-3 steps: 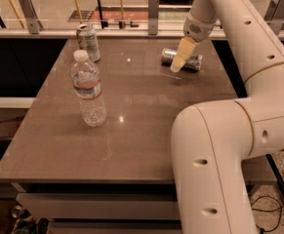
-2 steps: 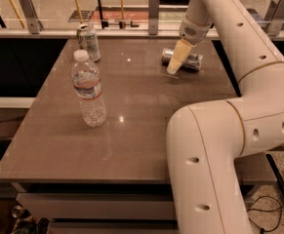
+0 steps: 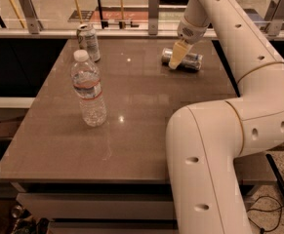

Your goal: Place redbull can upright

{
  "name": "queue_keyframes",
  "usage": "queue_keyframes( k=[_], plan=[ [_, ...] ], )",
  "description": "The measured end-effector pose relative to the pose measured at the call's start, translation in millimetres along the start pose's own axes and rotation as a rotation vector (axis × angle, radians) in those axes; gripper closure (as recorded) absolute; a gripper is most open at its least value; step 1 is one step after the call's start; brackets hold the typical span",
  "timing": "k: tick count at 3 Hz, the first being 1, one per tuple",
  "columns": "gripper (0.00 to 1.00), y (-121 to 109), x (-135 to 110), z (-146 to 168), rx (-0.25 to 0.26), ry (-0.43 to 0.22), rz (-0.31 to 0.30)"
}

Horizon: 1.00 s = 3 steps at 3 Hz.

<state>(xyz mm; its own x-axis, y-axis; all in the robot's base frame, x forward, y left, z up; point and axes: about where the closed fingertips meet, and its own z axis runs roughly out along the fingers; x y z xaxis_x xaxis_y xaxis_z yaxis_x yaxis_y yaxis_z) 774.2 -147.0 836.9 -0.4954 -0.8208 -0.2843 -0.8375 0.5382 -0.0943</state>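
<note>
The redbull can [image 3: 192, 61], silver with blue print, lies on its side at the far right of the brown table [image 3: 146, 116]. My gripper [image 3: 176, 56] hangs from the white arm that reaches in from the right. It is down at the can's left half and hides part of it. I cannot tell whether it touches the can.
A clear water bottle [image 3: 89, 89] stands upright at the table's left middle. A white-and-green can [image 3: 89, 42] stands at the far left corner. A metal railing [image 3: 153, 6] runs behind the table. My arm's big lower link [image 3: 205, 169] covers part of the table's near edge, left of the right corner.
My gripper has shifted slightly to the left along the lying can. The can, the bottle and the other can have not moved.
</note>
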Motion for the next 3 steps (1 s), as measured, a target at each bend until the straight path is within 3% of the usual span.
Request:
queue_keyframes(
  k=[2, 3],
  plan=[
    [0.88, -6.2, -7.5, 9.5, 0.017, -0.021, -0.001],
    [1.00, -8.0, -10.0, 13.5, 0.021, -0.027, -0.001]
  ],
)
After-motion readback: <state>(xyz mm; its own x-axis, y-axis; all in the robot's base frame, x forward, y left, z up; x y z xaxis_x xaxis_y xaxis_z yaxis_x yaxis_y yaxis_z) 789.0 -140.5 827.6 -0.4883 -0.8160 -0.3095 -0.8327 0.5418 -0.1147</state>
